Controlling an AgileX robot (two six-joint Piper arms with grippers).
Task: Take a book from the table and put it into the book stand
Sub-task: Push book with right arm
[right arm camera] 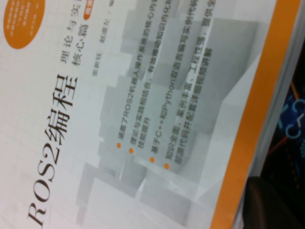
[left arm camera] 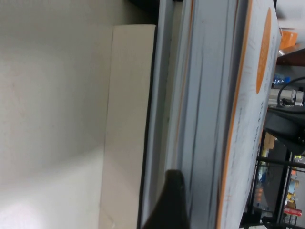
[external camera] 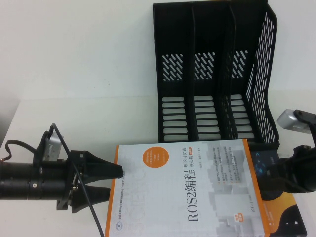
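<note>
A white book with orange edges, titled ROS2, lies at the table's front centre, partly over a dark book. The black three-slot book stand stands empty behind it. My left gripper is at the white book's left edge, open, with the upper finger's tip just over that edge. In the left wrist view one finger shows against the book's thick edge. My right gripper is at the book's right edge, over the dark book. The right wrist view is filled by the cover.
The white table stretches left of the stand. The dark book's blue-patterned cover shows past the white book's orange edge. The stand's right wall is perforated.
</note>
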